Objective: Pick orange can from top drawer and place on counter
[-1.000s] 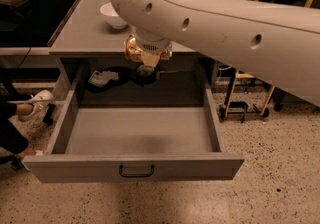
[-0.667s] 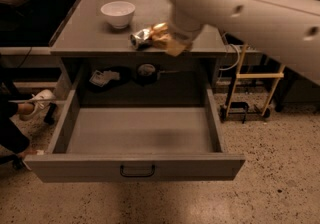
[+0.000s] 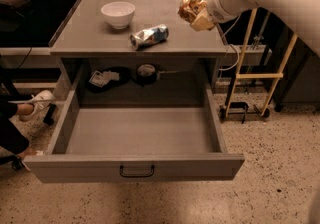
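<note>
The orange can [image 3: 189, 8] is a shiny, wrinkly orange-gold lump held in my gripper [image 3: 196, 15] above the right part of the grey counter [image 3: 100, 38]. My gripper is shut on it; the white arm comes in from the upper right. The top drawer [image 3: 135, 168] stands pulled out below the counter, with a black handle on its front panel. Its floor shows nothing in the front part; two dark items [image 3: 145, 72] lie at its back under the counter edge.
A white bowl [image 3: 118, 14] and a silver-and-blue can [image 3: 149, 36] lying on its side sit on the counter. A yellow-framed cart [image 3: 255, 75] stands to the right. A person's shoe [image 3: 35, 104] is at the left on the speckled floor.
My arm has lifted the orange can from over the drawer's back up and to the right, to above the counter. The silver-and-blue can on the counter has come into view.
</note>
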Robot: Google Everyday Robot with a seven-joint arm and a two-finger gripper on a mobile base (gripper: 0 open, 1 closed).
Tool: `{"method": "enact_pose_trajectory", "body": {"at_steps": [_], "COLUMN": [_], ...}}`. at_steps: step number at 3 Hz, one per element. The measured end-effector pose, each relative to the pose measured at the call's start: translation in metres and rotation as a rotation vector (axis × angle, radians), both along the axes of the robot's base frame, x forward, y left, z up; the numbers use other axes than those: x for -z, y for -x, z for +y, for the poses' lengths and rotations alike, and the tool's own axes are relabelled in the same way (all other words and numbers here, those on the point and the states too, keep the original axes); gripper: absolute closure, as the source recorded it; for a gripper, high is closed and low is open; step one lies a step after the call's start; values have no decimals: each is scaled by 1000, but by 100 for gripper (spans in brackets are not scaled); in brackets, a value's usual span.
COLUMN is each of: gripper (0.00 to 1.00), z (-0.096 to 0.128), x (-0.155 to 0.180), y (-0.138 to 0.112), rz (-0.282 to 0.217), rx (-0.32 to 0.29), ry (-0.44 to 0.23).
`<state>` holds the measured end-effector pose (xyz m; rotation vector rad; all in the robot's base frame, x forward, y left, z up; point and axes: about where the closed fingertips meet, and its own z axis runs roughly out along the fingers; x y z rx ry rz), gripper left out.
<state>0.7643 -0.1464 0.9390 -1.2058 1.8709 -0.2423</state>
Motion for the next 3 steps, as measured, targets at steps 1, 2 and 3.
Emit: {"method": "enact_pose_trajectory", "body": {"at_steps": [1, 2, 3], "gripper": [100, 100, 100], "z": [3, 15, 18], "x": [32, 78, 88], "y": [-46, -80, -103], "rz": [70, 197, 243], "rx": [1, 13, 50], "ry": [-55, -59, -61]}}
